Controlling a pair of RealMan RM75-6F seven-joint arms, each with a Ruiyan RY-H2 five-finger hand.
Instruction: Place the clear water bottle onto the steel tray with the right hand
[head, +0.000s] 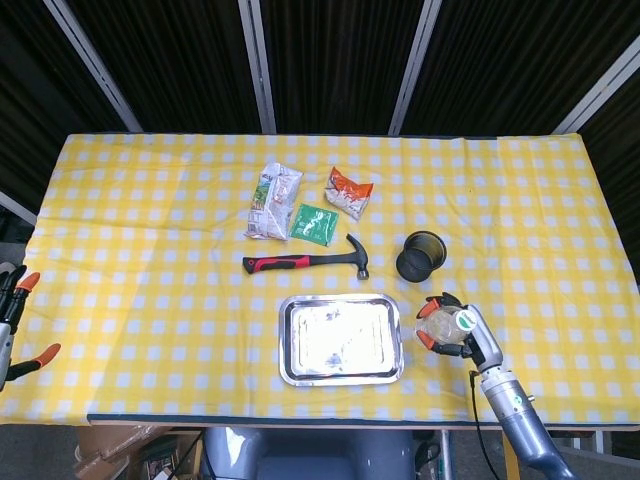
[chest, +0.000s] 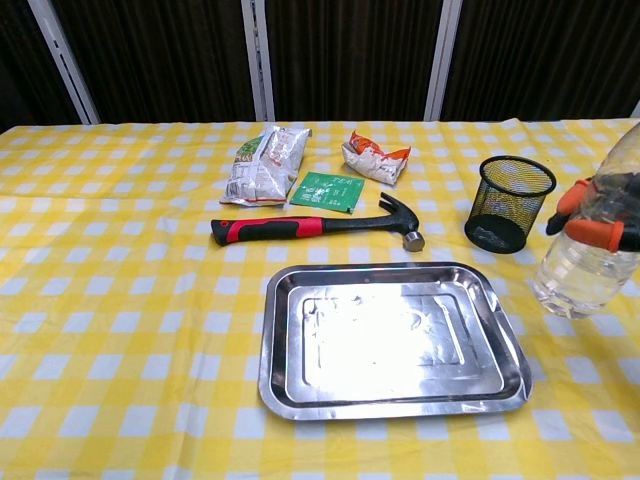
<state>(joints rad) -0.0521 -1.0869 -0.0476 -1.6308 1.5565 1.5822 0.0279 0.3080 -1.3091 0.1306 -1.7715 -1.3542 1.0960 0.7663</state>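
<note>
Right hand (head: 462, 333): wrapped around the clear water bottle (chest: 590, 262), its orange-tipped fingers (chest: 592, 231) curled across the bottle's upper body, so it has a firm hold of it (the chest view shows only the fingertips at the right edge, the head view shows the whole hand over the bottle's top).

Clear water bottle: upright, just right of the steel tray (chest: 277, 330) and apart from it, near the front edge of the table; in the chest view its base looks raised off the cloth, though I cannot tell for sure. There is water in its lower half.

Steel tray: lies flat on the yellow checked tablecloth (head: 150, 260), near the front edge, about the middle, with nothing on it.

Left hand (head: 12, 320): at the far left edge of the head view, off the table's near left corner, orange fingertips spread apart and nothing in it.

Hammer (chest: 315, 226): red and black handle, lying just beyond the tray, head pointing right.

Mesh pen cup (chest: 509, 203): black, standing beyond the bottle, right of the hammer's head.

Snack packets: a pale bag (chest: 262, 163), a small green sachet (chest: 326, 191) and an orange and white packet (chest: 375, 157), grouped further back, beyond the hammer.
</note>
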